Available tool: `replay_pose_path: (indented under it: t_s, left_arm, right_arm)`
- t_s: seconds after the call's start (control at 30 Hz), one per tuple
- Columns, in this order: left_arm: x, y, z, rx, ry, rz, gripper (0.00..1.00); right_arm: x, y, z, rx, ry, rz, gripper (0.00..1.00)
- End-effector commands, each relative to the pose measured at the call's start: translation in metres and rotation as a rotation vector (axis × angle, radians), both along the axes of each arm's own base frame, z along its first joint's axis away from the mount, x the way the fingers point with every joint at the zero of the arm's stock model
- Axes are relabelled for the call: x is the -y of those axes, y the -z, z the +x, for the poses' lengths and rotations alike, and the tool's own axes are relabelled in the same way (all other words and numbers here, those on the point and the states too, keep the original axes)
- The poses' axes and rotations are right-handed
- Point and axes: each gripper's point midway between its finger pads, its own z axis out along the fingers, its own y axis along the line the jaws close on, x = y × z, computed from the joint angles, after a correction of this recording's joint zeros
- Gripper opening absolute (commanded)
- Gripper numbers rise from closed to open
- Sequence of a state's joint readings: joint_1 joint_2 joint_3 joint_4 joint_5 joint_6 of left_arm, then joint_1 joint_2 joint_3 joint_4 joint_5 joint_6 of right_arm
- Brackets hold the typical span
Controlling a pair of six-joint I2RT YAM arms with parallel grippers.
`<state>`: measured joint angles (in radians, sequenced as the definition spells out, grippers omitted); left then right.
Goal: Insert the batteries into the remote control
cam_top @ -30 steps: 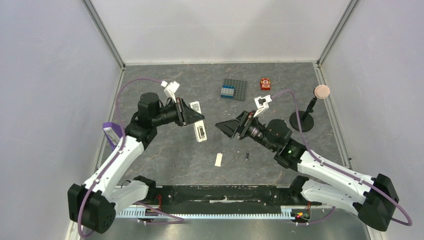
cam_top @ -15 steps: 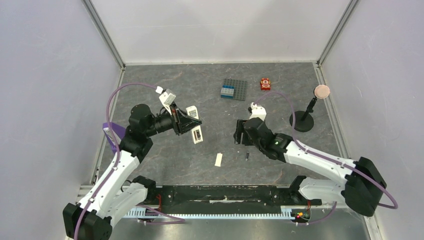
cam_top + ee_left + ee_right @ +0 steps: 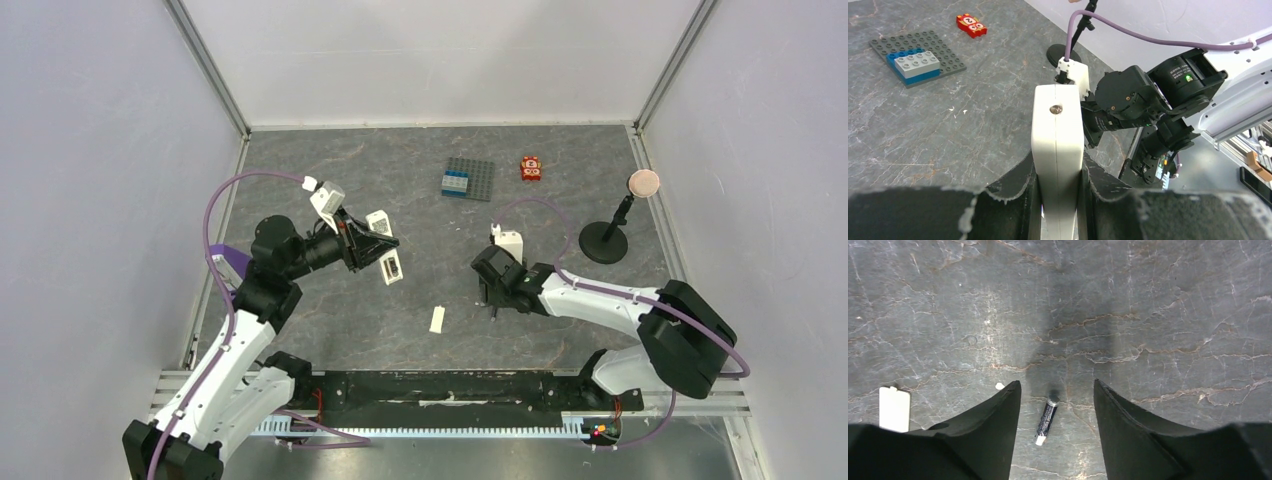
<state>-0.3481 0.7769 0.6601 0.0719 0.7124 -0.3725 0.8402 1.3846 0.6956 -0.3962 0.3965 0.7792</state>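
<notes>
Since a second ago the right arm has swung down from mid-air, and we now see the right end effector pointing at the grey stone-patterned bench. Its jaws are narrower than they were but apart, with nothing in them. The left arm has only shifted a little nearer.

Between those black fingers lies one tiny dark cylindrical battery with pale ends, flat on the bench and touching neither finger. We only spot this one cell; where the second is, we can't tell.

The left end effector is clamped on the slim white plastic remote control and holds it up off the bench, with a dark slot showing in the overhead view. A small flat white cover plate sits off to the side.

Our guess on handling: the battery is light, stiff, smooth and round, so it'll probably roll or squirt out if pinched near an end. We'd squeeze across the middle of its body, coming straight down so neither finger nudges it first.
</notes>
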Motion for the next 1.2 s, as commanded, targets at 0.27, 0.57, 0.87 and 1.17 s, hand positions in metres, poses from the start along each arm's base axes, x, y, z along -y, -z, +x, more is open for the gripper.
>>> replay_pose_path:
  t_s: [0.27, 0.57, 0.87, 1.17]
  left_arm:
    - [-0.007, 0.002, 0.013, 0.029, -0.072, 0.015, 0.02]
    - [-0.010, 0.002, 0.008, 0.055, -0.078, 0.018, 0.02]
    - [-0.009, 0.002, 0.007, 0.065, -0.062, 0.028, 0.02]
    - [-0.010, 0.003, 0.006, 0.063, -0.067, 0.033, 0.02]
  right_arm:
    - [0.011, -0.003, -0.011, -0.019, -0.002, -0.009, 0.59]
    - [0.031, -0.038, 0.006, 0.086, -0.085, -0.139, 0.60]
    - [0.040, -0.037, -0.004, 0.009, -0.245, -0.268, 0.61]
    - [0.022, -0.009, -0.025, -0.127, -0.418, -0.311, 0.60]
